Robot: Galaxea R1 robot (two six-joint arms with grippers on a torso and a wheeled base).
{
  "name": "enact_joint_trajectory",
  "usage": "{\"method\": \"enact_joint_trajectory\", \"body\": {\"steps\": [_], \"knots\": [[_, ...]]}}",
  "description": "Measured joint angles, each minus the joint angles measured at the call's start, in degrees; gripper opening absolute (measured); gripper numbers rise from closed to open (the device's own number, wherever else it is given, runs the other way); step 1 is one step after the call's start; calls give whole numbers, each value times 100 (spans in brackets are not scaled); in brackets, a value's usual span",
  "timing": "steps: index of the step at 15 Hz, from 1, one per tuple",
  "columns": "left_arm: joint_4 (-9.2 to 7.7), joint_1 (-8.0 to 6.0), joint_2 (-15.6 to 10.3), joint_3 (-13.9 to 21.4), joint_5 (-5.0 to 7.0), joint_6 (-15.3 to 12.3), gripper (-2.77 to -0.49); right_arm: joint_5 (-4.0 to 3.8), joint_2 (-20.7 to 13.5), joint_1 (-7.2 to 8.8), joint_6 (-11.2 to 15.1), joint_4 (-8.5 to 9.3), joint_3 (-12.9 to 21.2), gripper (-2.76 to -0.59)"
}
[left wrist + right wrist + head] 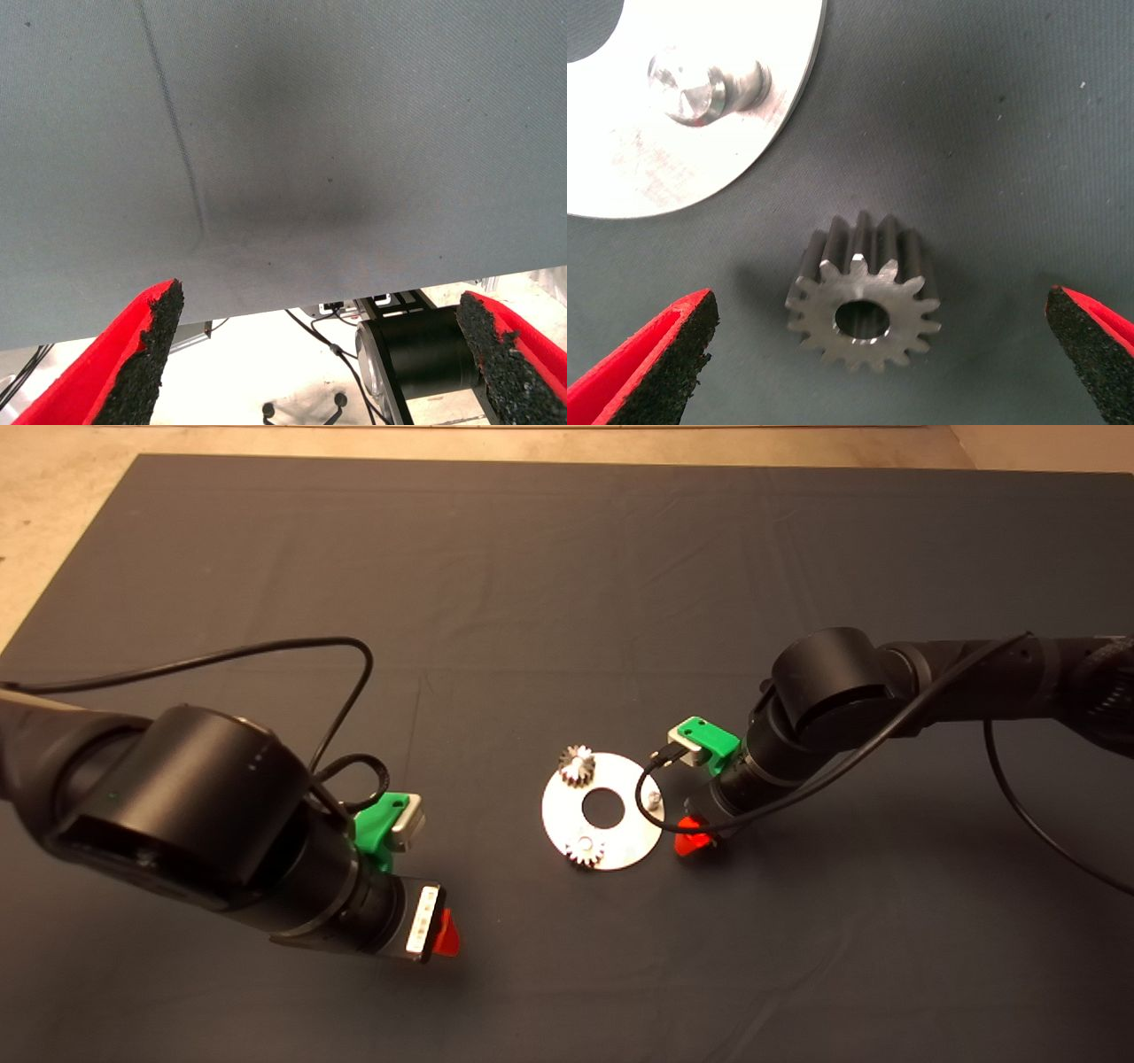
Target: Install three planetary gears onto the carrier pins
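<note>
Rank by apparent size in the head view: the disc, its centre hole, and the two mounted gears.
1. Disc, clearly largest.
2. Centre hole.
3. The two mounted gears, the far gear and the near gear: too alike to separate, and close to the hole in size.

Two gears seated on pins; third gear flat on mat beside bare pin.

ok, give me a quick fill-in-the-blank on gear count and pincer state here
1. ____ gears already sit on the disc.
2. The loose gear lies on the mat, between the open fingers of the ____ pincer.
3. The carrier pin nearest it is ____.
4. The left pincer is ____.

Missing: two; right; bare; open
</note>
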Motion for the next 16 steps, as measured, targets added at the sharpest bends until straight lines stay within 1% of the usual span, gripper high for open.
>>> {"method": "enact_joint_trajectory", "body": {"steps": [3,5,12,14,15,16], "knots": [[7,18,-16,30,-4,9,-107,-2,1,-12,-62,-53,0,-60],[11,94,-39,30,1,19,-107,-2,4,-12,-93,-73,0,-60],[18,127,-85,41,-1,91,-107,2,15,-15,-214,-172,0,-60],[16,127,-132,41,-1,115,-107,-2,14,-15,-232,-196,0,-62],[16,127,-177,41,-4,133,-107,0,15,-15,-236,-200,0,-67],[16,127,-241,44,-1,149,-107,-2,15,-15,-252,-202,0,-67]]}}
